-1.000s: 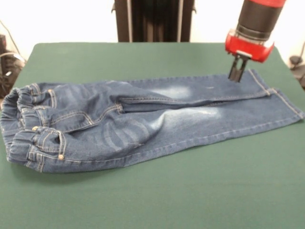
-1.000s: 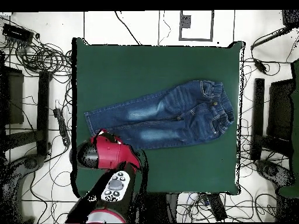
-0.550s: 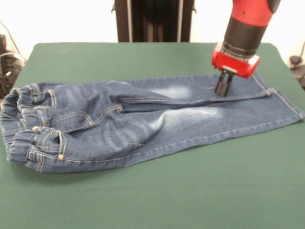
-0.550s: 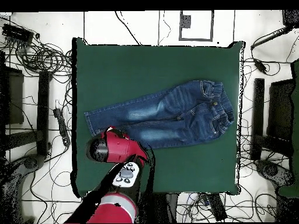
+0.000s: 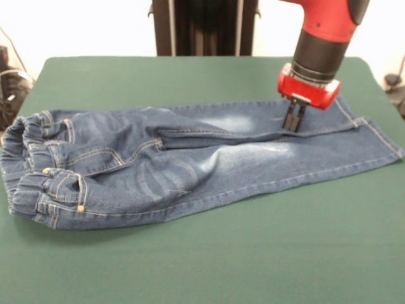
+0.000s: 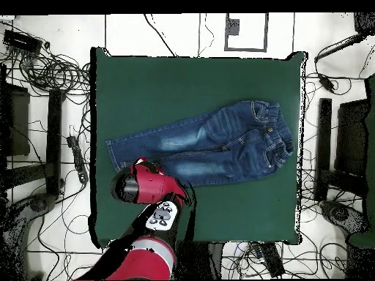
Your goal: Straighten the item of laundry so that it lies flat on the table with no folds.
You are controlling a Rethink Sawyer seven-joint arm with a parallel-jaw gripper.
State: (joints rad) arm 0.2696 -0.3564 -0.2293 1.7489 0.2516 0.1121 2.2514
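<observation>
Jeans (image 5: pixel 190 161) on table (image 5: pixel 253 253); pincer (image 5: pixel 293 121) above leg.

No readable text, label, brand, number or sign is showing anywhere in either view, on any surface.

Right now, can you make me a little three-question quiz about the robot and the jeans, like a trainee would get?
1. True or false: the hand is down at the waistband end of the jeans.
2. Pick one. The jeans lie on: A) a bare wooden floor, B) the green table, C) a chair.
3. Fill the gap: in the front view, the hand's tips are down at the upper trouser ____ , near the seam between the two.

Key: 1 false, it is near the hem end, far from the waistband. 2 B. 3 leg.
</observation>
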